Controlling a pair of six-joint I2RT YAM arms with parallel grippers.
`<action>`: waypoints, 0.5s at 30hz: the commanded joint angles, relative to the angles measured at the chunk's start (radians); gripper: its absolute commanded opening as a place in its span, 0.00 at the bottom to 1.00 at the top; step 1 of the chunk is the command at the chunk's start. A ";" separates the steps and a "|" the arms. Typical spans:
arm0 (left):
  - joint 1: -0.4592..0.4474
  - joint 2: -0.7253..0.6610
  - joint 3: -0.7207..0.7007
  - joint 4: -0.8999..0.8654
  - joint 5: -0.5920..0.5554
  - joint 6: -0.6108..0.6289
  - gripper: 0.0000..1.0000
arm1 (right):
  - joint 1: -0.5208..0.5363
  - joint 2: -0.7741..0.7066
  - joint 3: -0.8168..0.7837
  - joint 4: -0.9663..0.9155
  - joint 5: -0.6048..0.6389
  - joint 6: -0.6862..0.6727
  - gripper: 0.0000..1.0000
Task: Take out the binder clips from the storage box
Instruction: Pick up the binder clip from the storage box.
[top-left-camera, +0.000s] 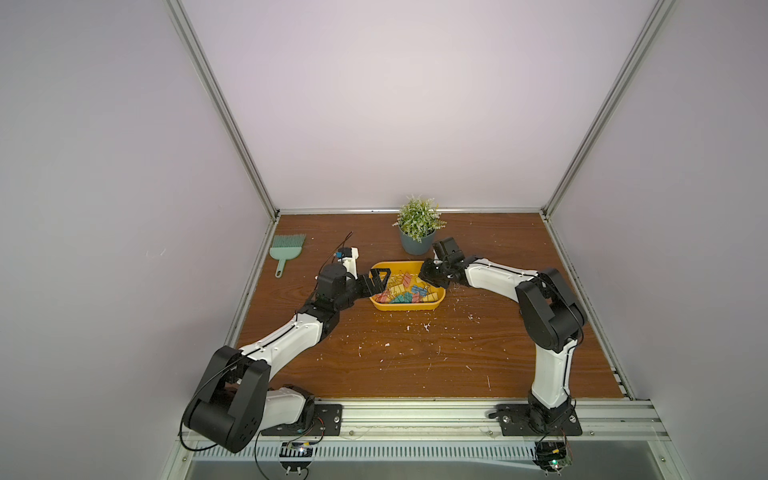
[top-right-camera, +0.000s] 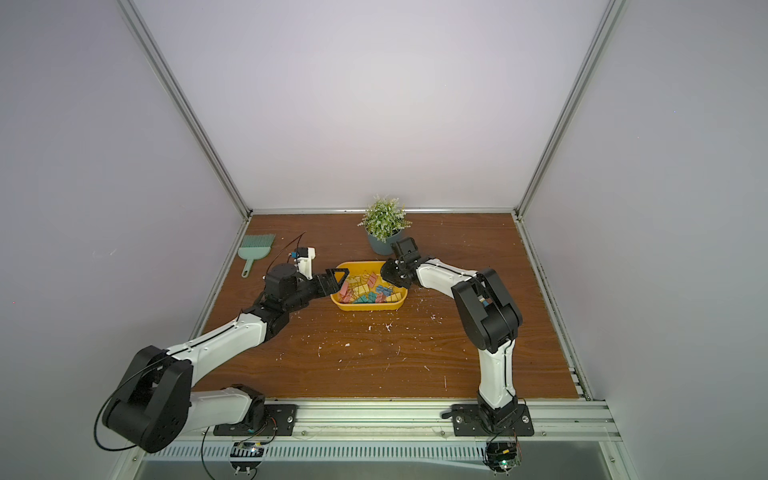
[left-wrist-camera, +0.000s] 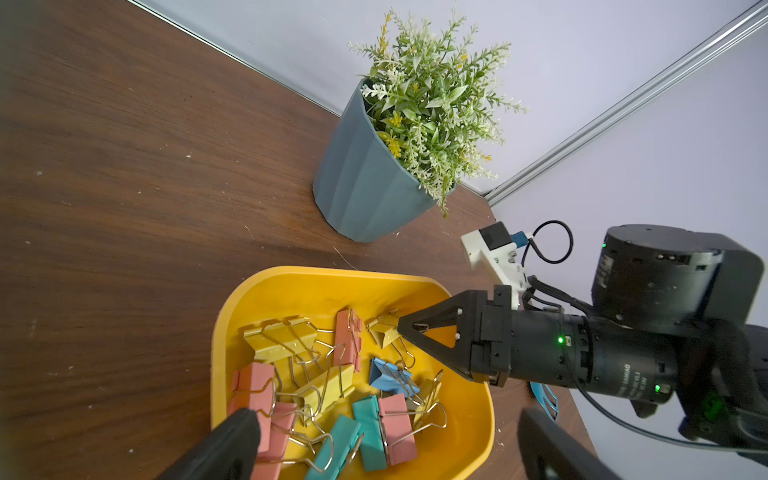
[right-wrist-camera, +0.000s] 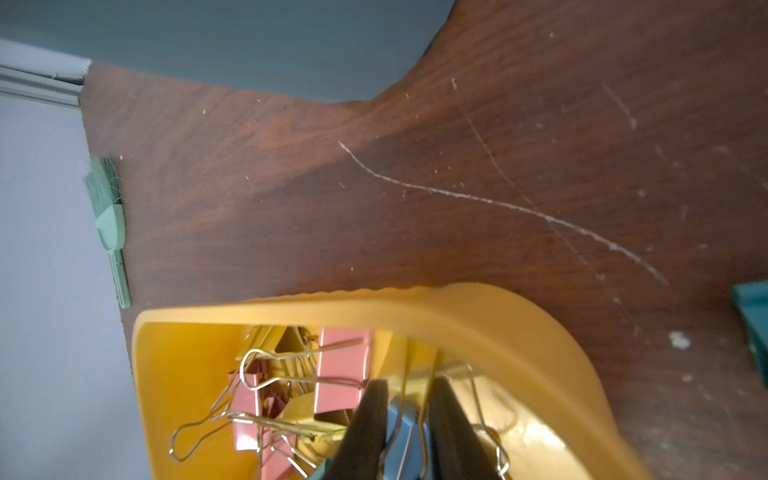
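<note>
Right wrist view looks straight down the right gripper (right-wrist-camera: 410, 382), whose two dark fingers (right-wrist-camera: 365, 424) stand close together inside the storage box (right-wrist-camera: 415, 303). Thin wire handles and part of a blue clip (right-wrist-camera: 399, 440) show in the narrow gap, yet whether the fingers truly pinch any of them I cannot tell. Left wrist view gives the side of that gripper, its tip low among the binder clips (left-wrist-camera: 324, 390), just beside a yellow clip (left-wrist-camera: 384, 330) and the blue clip, with a wire loop seen through the finger's triangular opening. Only this view shows the whole heap: pink, yellow, teal and blue clips, tangled by their handles, all lying inside the box. It also shows the left gripper (left-wrist-camera: 388, 415) spread wide over the end of the box nearest its own arm, gripping nothing. A light-blue slotted plastic piece (left-wrist-camera: 544, 399) lies on the table (left-wrist-camera: 124, 208) under the right arm, where the top views hide it. Both top views place the box mid-table between the two grippers, the plant pot (top-left-camera: 417, 245) just behind it and a green brush (top-left-camera: 286, 249) well apart by the left-hand wall. From up there the right gripper's fingers are hidden beneath its wrist, so its grip cannot be read.
</note>
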 joint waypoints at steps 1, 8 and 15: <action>0.003 0.008 0.032 -0.020 0.020 0.021 1.00 | 0.004 -0.039 0.020 0.013 0.015 0.007 0.19; 0.003 0.012 0.037 -0.017 0.023 0.019 1.00 | 0.004 -0.066 -0.008 0.027 0.010 0.015 0.12; 0.003 0.012 0.044 -0.024 0.023 0.024 1.00 | 0.003 -0.079 -0.019 0.037 0.015 0.012 0.04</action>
